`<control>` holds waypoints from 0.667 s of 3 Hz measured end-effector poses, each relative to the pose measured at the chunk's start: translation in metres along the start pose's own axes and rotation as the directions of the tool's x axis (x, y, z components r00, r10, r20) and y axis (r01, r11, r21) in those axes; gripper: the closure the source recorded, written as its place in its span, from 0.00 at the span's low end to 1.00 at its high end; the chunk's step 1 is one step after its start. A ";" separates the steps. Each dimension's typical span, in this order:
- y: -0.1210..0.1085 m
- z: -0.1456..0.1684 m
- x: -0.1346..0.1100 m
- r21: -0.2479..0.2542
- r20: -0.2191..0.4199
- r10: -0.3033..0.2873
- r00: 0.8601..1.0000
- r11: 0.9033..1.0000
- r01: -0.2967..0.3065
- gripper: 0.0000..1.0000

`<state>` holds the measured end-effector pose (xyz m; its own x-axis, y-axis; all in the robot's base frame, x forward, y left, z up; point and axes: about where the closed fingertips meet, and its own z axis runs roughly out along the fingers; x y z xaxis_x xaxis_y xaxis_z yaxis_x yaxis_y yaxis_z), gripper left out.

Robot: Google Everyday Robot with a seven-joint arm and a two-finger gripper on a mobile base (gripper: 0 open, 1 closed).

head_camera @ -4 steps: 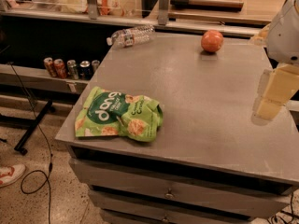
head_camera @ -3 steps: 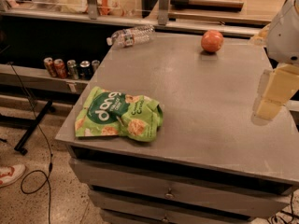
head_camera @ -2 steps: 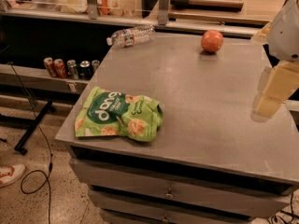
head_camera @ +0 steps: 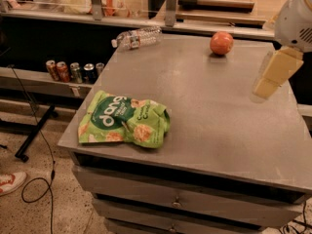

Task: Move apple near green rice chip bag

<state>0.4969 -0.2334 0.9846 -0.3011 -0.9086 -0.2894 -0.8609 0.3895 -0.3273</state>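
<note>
Change noted: the end effector (head_camera: 265, 84) sits higher and a little further toward 11 o'clock than it did a second ago. It has drifted from the table's 3 o'clock edge toward the far end. Nothing else has shifted. The apple (head_camera: 222, 43) and the green rice chip bag (head_camera: 123, 119) lie where they did.

We read this as the start of the reach for the apple. The pick is not yet made and the carry is all still to do.

Positions on the table (head_camera: 209, 116):
- Apple: far end, about 1 o'clock, resting alone on the bare top, close to the back edge.
- Bag: near-left corner, about 8 o'clock, lying flat with its lettering up, well apart from the apple.
- Clear water bottle (head_camera: 136, 37): on its side at about 11 o'clock by the back edge.
- Row of cans (head_camera: 73, 71): on a low shelf off to the table's 9 o'clock side.

Arm pose: the white arm housing (head_camera: 295, 18) enters from the upper right corner. The cream-coloured end effector hangs below it, slanting down toward 7 o'clock over the table's right side. It is above the surface, not touching it, and lies at about 4 o'clock from the apple, near but apart.

The end effector is spread fully open. It carries nothing that we can see.
</note>
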 end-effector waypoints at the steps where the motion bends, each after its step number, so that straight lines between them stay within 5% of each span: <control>1: -0.034 0.020 -0.003 0.047 0.056 0.109 0.992 0.993 -0.112 0.00; 2: -0.071 0.048 -0.010 0.062 0.101 0.262 0.960 0.961 -0.269 0.00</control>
<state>0.5810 -0.2448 0.9674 -0.4735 -0.7547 -0.4542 -0.7208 0.6283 -0.2926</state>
